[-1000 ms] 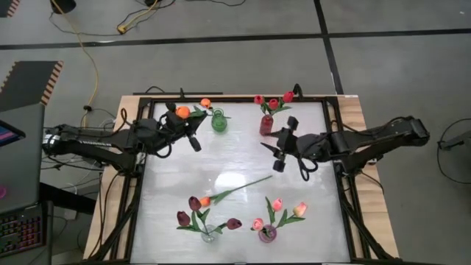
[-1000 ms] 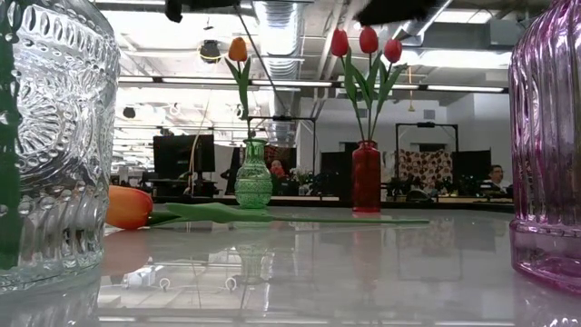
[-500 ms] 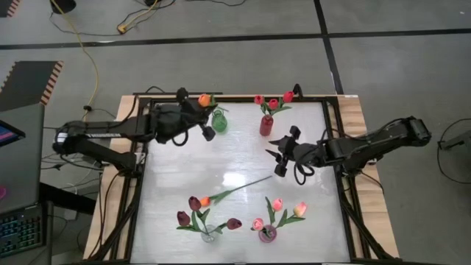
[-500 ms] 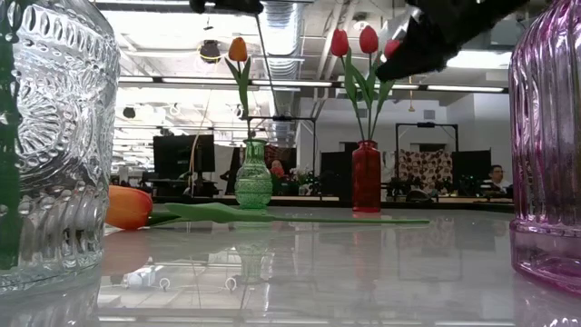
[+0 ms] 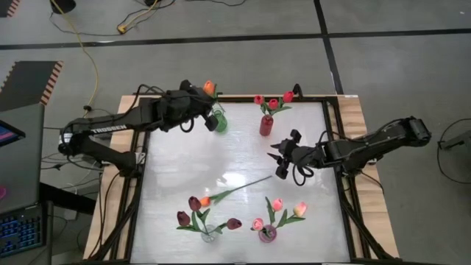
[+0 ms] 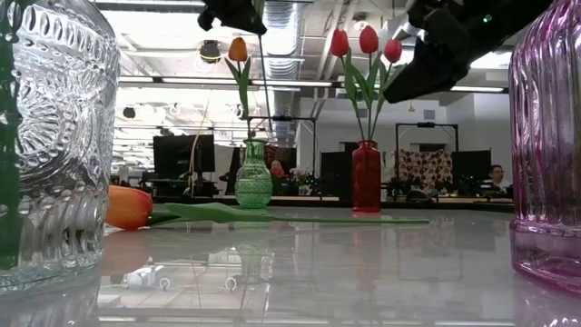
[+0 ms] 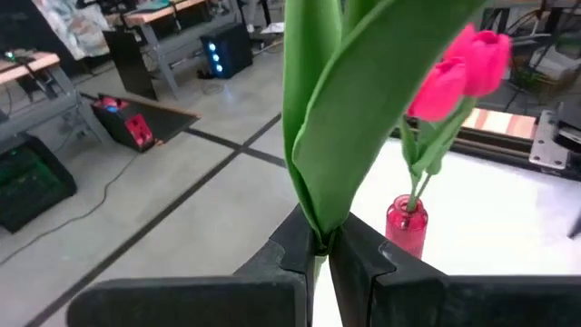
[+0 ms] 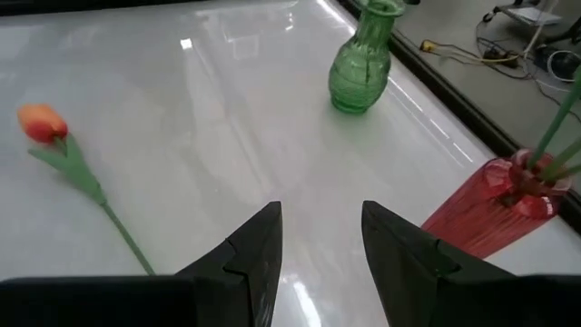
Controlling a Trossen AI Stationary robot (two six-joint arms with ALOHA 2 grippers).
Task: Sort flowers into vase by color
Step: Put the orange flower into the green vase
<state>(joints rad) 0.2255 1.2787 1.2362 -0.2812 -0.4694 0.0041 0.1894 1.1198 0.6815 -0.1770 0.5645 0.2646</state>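
My left gripper (image 5: pixel 208 118) is shut on an orange tulip above the green vase (image 5: pixel 218 122) at the table's far left. The tulip's head (image 5: pixel 209 87) stands above the fingers. A second orange tulip (image 6: pixel 238 50) stands in that vase by its stem. My right gripper (image 5: pixel 280 158) hangs open over the table's middle right, near the red vase (image 5: pixel 266 124) that holds the red tulips (image 5: pixel 272 101). Another orange tulip (image 5: pixel 204 200) lies flat on the table (image 5: pixel 235 154), its stem (image 5: pixel 246 184) reaching toward my right gripper (image 8: pixel 318 245). My left gripper pinches the tulip's stem at the foot of its leaves (image 7: pixel 320 238) between its two fingertips. The fingers come about level from the table's left. The flower stands upright and clear of the table, leaves above the fingers. Its thin stem (image 6: pixel 265 91) hangs toward the green vase's mouth.
A clear vase (image 5: pixel 208 234) with dark maroon tulips and a pink vase (image 5: pixel 266 234) with pink tulips stand at the near edge. A black frame (image 5: pixel 335 147) rims the table. Bare table lies between the four vases.
My left gripper has carried the orange tulip toward the table's right and far edge, to above the green vase, and the flower has turned more upright. My right gripper has sunk toward the table and rolled a little, staying open.
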